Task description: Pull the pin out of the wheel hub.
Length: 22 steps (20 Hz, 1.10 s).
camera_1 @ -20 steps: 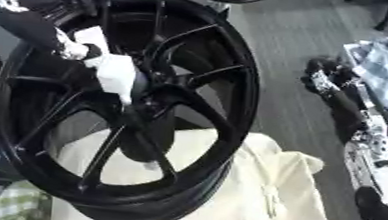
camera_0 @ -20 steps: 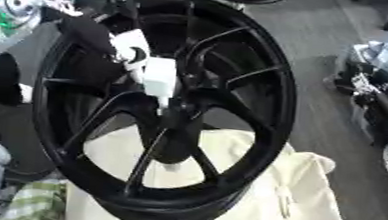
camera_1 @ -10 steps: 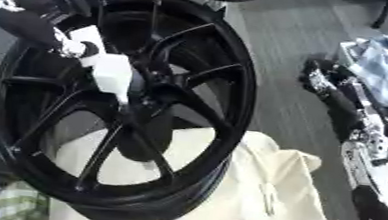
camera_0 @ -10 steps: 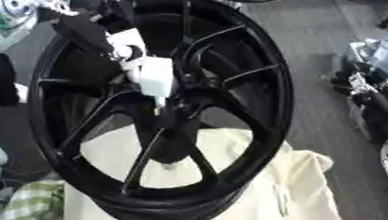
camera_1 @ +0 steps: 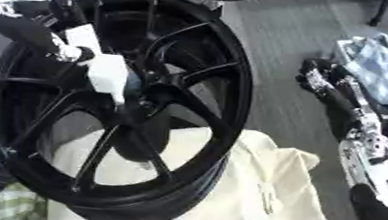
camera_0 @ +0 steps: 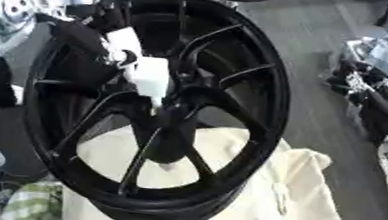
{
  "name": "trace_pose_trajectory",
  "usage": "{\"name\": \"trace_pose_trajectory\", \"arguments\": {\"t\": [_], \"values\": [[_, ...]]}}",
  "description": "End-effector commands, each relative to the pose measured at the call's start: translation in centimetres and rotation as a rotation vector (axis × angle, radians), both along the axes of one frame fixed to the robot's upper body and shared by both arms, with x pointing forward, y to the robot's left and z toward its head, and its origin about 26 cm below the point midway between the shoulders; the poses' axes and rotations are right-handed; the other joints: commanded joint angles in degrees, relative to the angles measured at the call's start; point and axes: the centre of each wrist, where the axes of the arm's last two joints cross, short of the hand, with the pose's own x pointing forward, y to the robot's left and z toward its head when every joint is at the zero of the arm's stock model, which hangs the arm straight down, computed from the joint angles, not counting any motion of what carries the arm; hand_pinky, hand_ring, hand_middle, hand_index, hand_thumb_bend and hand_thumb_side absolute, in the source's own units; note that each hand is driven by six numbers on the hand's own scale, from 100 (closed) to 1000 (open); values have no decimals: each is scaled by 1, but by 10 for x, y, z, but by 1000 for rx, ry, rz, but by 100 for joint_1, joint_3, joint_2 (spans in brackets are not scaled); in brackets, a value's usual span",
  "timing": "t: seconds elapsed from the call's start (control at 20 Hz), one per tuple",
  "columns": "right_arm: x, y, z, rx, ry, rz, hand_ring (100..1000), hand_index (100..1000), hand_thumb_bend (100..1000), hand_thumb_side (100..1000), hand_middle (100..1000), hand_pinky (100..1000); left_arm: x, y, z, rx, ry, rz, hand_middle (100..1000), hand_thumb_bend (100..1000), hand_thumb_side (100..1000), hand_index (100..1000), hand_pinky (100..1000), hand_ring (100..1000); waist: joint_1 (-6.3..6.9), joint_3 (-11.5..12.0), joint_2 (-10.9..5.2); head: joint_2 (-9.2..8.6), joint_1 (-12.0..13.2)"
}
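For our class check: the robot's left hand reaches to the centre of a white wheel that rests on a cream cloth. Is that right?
Not quite: the wheel is black, not white, as the left eye view shows. The left hand does reach to its centre, and it rests on the cream cloth.

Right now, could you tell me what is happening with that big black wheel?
The robot's left hand reaches in from the upper left to the hub of the black wheel, which leans on a cream cloth. Its fingers are at a white block-shaped piece sitting at the hub, apparently the pin or its handle; whether they are closed round it cannot be made out. The piece is at the hub, so the pull looks unfinished. The right hand idles at the right, over a blue-and-white cloth.
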Motion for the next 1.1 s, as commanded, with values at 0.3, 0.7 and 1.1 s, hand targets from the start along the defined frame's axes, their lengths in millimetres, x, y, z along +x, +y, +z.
{"name": "trace_pose_trajectory", "arguments": {"t": [0.3, 0.7, 1.1], "values": [[0, -3, 7, -21, -19, 0, 720, 736, 240, 415, 632, 812, -1, 2, 10, 34, 56, 27, 781, 343, 504, 752, 882, 824, -7, -6, -72, -13, 24], [0, -3, 6, -20, -17, 0, 721, 737, 236, 420, 633, 813, -1, 0, 9, 63, 79, 6, 774, 316, 482, 699, 877, 820, 2, -8, -70, -13, 55], [0, -3, 5, -18, -11, -6, 721, 736, 234, 424, 632, 814, -3, 0, 10, 86, 102, -13, 762, 241, 260, 642, 873, 817, 15, 4, -71, -13, 87]]}}
